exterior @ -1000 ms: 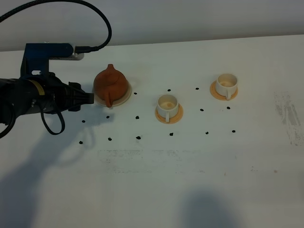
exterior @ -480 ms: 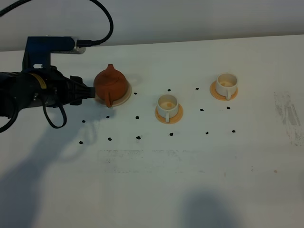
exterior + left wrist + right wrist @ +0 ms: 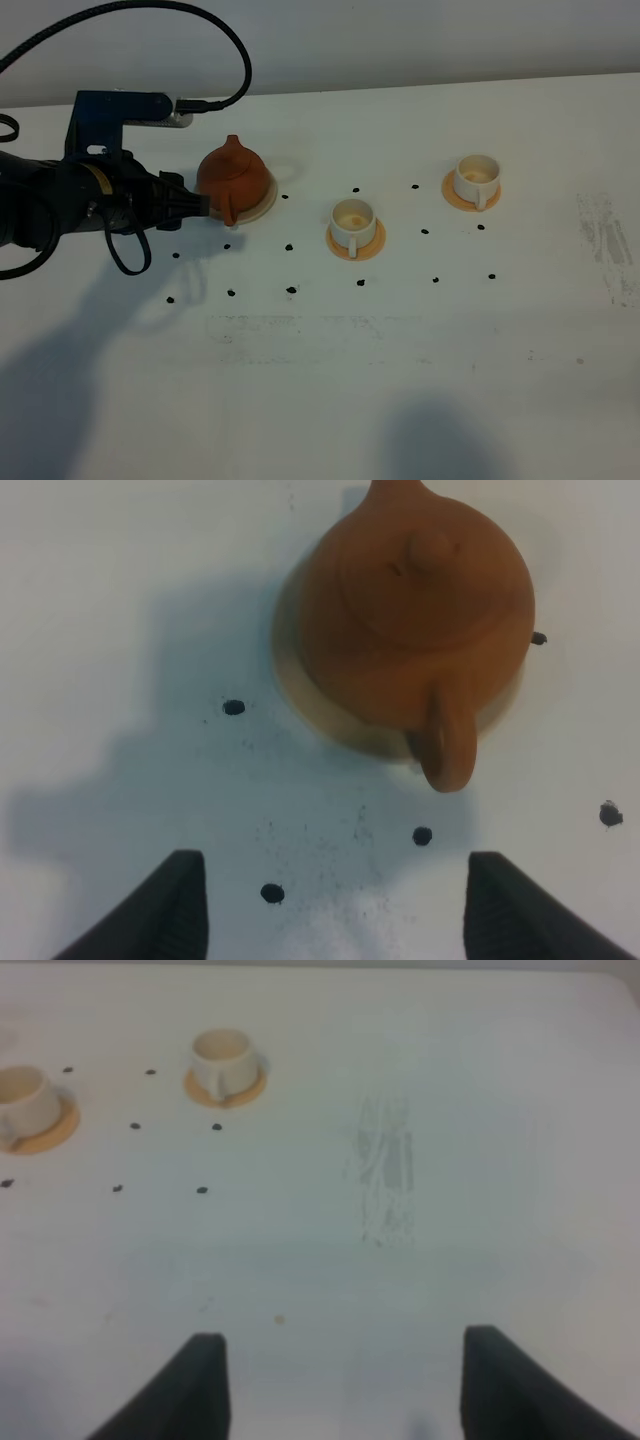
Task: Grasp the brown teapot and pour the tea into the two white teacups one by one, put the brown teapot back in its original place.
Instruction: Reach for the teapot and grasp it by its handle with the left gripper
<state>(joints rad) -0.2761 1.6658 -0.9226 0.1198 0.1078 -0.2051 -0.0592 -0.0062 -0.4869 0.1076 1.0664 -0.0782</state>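
The brown teapot (image 3: 233, 178) sits on its cream saucer (image 3: 263, 200) at the left of the table, handle toward the front. It also shows in the left wrist view (image 3: 418, 620) with its loop handle (image 3: 446, 742). My left gripper (image 3: 198, 206) is open, low beside the teapot's left front; in the left wrist view (image 3: 335, 905) the fingers are spread wide and empty. Two white teacups (image 3: 352, 220) (image 3: 476, 178) stand on orange-tan coasters at the centre and right. They also show in the right wrist view (image 3: 225, 1060) (image 3: 22, 1097). My right gripper (image 3: 340, 1385) is open and empty.
Small black dots (image 3: 291, 290) mark the white table (image 3: 400, 340) around the saucer and coasters. A grey scuffed patch (image 3: 605, 240) lies at the far right. A black cable (image 3: 235, 60) arcs over the left arm.
My left gripper has moved right and slightly up the view, closing in on the teapot's left side. The teapot and cups have not moved.
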